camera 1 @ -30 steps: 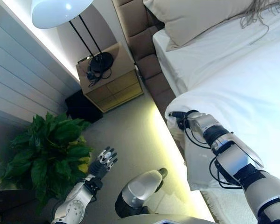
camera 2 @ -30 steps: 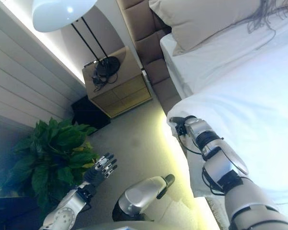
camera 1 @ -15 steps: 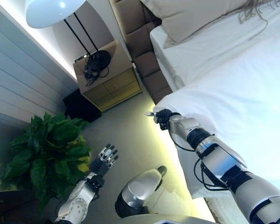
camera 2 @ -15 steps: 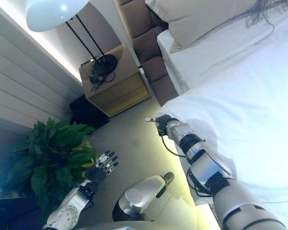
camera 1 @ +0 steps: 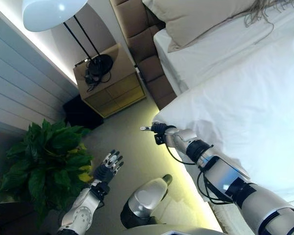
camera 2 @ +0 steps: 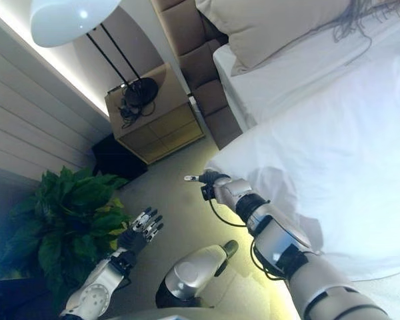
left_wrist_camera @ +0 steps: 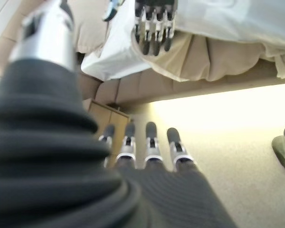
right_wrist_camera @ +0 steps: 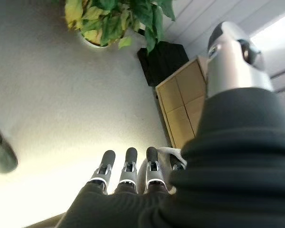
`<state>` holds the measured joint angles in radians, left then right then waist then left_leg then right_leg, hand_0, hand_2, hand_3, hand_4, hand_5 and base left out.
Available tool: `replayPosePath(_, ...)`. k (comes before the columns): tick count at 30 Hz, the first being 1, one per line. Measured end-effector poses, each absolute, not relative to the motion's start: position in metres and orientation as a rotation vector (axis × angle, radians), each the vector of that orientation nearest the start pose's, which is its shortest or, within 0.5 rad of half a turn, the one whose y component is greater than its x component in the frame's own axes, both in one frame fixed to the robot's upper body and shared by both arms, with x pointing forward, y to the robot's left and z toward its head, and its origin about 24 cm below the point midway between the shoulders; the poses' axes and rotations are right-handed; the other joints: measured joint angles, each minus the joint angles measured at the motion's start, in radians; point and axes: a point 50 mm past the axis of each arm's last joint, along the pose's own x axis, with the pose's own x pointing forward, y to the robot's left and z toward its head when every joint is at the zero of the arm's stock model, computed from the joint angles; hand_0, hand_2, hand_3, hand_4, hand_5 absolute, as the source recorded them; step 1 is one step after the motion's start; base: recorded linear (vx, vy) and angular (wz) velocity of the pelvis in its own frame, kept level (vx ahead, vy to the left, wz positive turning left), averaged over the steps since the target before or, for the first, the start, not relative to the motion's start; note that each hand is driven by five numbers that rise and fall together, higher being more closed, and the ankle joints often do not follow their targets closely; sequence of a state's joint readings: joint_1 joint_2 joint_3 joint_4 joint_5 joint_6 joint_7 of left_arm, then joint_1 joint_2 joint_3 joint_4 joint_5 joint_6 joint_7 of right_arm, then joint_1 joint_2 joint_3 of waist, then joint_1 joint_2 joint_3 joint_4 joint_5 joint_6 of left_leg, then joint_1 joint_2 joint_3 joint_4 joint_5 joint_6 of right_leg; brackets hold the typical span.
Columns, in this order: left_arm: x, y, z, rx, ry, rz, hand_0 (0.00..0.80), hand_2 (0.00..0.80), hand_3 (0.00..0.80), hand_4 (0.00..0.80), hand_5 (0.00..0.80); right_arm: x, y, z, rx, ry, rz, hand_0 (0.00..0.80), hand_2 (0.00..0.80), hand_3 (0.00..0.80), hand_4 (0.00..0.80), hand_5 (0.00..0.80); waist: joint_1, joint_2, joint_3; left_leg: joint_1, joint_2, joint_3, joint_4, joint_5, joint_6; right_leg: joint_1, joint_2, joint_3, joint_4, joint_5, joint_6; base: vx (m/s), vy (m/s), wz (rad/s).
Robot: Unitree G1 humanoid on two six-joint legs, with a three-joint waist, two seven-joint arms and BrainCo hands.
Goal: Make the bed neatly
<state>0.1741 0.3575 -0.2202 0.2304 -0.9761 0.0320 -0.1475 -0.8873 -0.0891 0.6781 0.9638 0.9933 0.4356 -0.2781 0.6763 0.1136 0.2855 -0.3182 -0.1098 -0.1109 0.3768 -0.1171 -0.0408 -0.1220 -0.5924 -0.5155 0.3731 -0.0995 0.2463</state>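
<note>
The white duvet [camera 1: 245, 103] covers the bed, and its near corner hangs over the bed's side. A beige pillow [camera 1: 201, 17] lies at the head on the white sheet [camera 1: 206, 56]. My right hand [camera 1: 159, 132] is just off the duvet's corner, over the floor, with fingers straight and empty; the left wrist view shows it [left_wrist_camera: 154, 23] in front of the duvet [left_wrist_camera: 228, 19]. My left hand [camera 1: 107, 169] is open and empty, high over the floor near the plant.
A padded brown headboard [camera 1: 132, 24] stands behind the pillow. A wooden nightstand [camera 1: 110, 83] carries a black lamp base under a white shade [camera 1: 51, 11]. A black box [camera 1: 78, 112] and a potted plant [camera 1: 44, 166] stand on the grey floor beside the bed.
My right hand has moved left, from the duvet's edge out past its corner over the floor. The view has shifted a little. The left hand has hardly moved.
</note>
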Motion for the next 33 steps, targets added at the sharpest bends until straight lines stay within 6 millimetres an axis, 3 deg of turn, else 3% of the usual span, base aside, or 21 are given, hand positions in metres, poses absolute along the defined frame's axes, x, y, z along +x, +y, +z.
replayPosePath(4, 0.194, 0.184, -0.047, -0.632, 0.459, -0.090, 0.000, 0.000, 0.000, 0.000, 0.000, 0.330, -0.030, 0.011, 0.251, 0.845, 0.244, 0.000, 0.000, 0.000, 0.000, 0.000, -0.001, -0.025, -0.010, 0.011, 0.021, 0.002, -0.016, 0.000, -0.007, 0.015, 0.029, 0.000, -0.040, 0.014, 0.000, -0.045, -0.115, -0.09)
replayPosePath(8, 0.196, 0.181, -0.047, -0.628, 0.454, -0.094, 0.000, 0.000, 0.000, 0.000, 0.000, 0.296, 0.017, -0.002, 0.583, 1.016, 0.325, 0.000, 0.000, 0.000, 0.000, 0.000, 0.000, -0.035, -0.015, 0.015, 0.040, 0.003, -0.029, 0.005, -0.015, 0.018, 0.051, 0.001, -0.060, 0.022, 0.000, -0.038, -0.082, -0.06)
replayPosePath(10, 0.197, 0.184, -0.046, -0.622, 0.432, -0.074, 0.000, 0.000, 0.000, 0.000, 0.000, 0.291, 0.030, 0.001, 0.609, 1.009, 0.348, 0.000, 0.000, 0.000, 0.000, 0.000, 0.007, -0.035, -0.015, 0.025, 0.046, 0.002, -0.040, 0.009, -0.021, 0.023, 0.060, 0.000, -0.063, 0.022, 0.000, -0.020, -0.104, -0.02)
replayPosePath(13, 0.200, 0.185, -0.043, -0.615, 0.407, -0.072, 0.000, 0.000, 0.000, 0.000, 0.000, 0.291, 0.034, 0.004, 0.570, 0.944, 0.363, 0.000, 0.000, 0.000, 0.000, 0.000, 0.029, -0.052, -0.025, 0.035, 0.052, -0.003, -0.059, 0.015, -0.027, 0.033, 0.069, -0.007, -0.075, 0.022, 0.001, -0.004, -0.095, 0.02)
replayPosePath(16, 0.201, 0.185, -0.043, -0.598, 0.415, -0.080, 0.000, 0.000, 0.000, 0.000, 0.000, 0.296, 0.031, 0.006, 0.507, 0.856, 0.349, 0.000, 0.000, 0.000, 0.000, 0.000, 0.029, -0.064, -0.032, 0.046, 0.049, -0.010, -0.071, 0.018, -0.027, 0.052, 0.071, -0.018, -0.085, 0.023, 0.001, 0.008, -0.089, 0.08)
replayPosePath(23, 0.198, 0.184, -0.047, -0.559, 0.463, -0.085, 0.000, 0.000, 0.000, 0.000, 0.000, 0.319, 0.017, 0.037, 0.436, 0.565, 0.329, 0.000, 0.000, 0.000, 0.000, 0.000, 0.019, -0.095, -0.049, 0.082, 0.066, -0.011, -0.095, 0.022, -0.034, 0.089, 0.102, -0.018, -0.125, 0.026, 0.000, 0.006, -0.090, -0.02)
replayPosePath(27, 0.196, 0.186, -0.049, -0.549, 0.482, -0.077, 0.000, 0.000, 0.000, 0.000, 0.000, 0.329, 0.003, 0.054, 0.430, 0.465, 0.323, 0.000, 0.000, 0.000, 0.000, 0.000, -0.025, -0.120, -0.050, 0.125, 0.086, 0.002, -0.122, 0.027, -0.041, 0.116, 0.120, -0.009, -0.155, 0.038, 0.000, -0.007, -0.003, -0.15)
replayPosePath(30, 0.196, 0.186, -0.049, -0.547, 0.488, -0.072, 0.000, 0.000, 0.000, 0.000, 0.000, 0.330, -0.009, 0.051, 0.351, 0.450, 0.322, 0.000, 0.000, 0.000, 0.000, 0.000, -0.060, -0.136, -0.059, 0.138, 0.086, 0.016, -0.131, 0.027, -0.041, 0.122, 0.121, 0.003, -0.160, 0.040, -0.002, 0.057, 0.011, -0.14)
replayPosePath(33, 0.200, 0.183, -0.047, -0.546, 0.485, -0.089, 0.000, 0.000, 0.000, 0.000, 0.000, 0.329, -0.024, 0.039, 0.250, 0.472, 0.308, 0.000, 0.000, 0.000, 0.000, 0.000, -0.062, -0.137, -0.058, 0.150, 0.082, 0.025, -0.134, 0.028, -0.040, 0.124, 0.118, 0.012, -0.160, 0.043, -0.001, 0.073, 0.059, -0.08)
